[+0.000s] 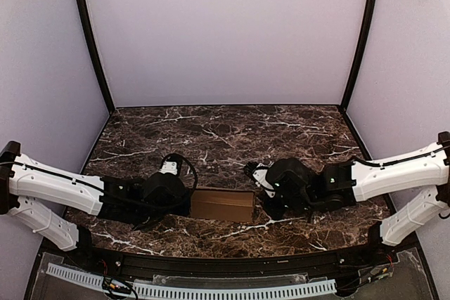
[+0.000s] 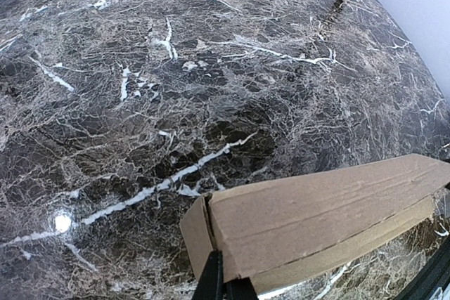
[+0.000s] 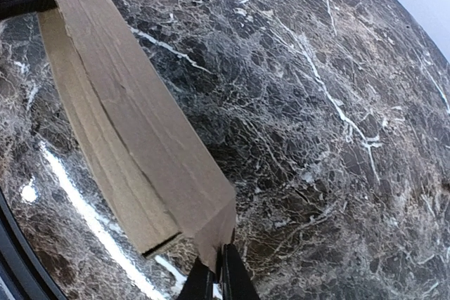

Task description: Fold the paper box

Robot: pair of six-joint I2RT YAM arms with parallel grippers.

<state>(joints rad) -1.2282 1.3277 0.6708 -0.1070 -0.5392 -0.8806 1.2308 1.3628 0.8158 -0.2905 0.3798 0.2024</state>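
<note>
Top external view shows the paper box point(image 1: 221, 205) as an opened-up sleeve at the counter's point(image 1: 225, 131) near side, left gripper point(image 2: 225, 282) and right gripper point(image 3: 216, 280) each pinched shut on an end flap, so the ends likely remain untucked.

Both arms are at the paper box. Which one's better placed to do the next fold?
Right, probably. The right gripper pinches the loose end flap beside the paper box's open end, so it can tuck it. The left gripper is shut on the other end, fit to anchor.
</note>
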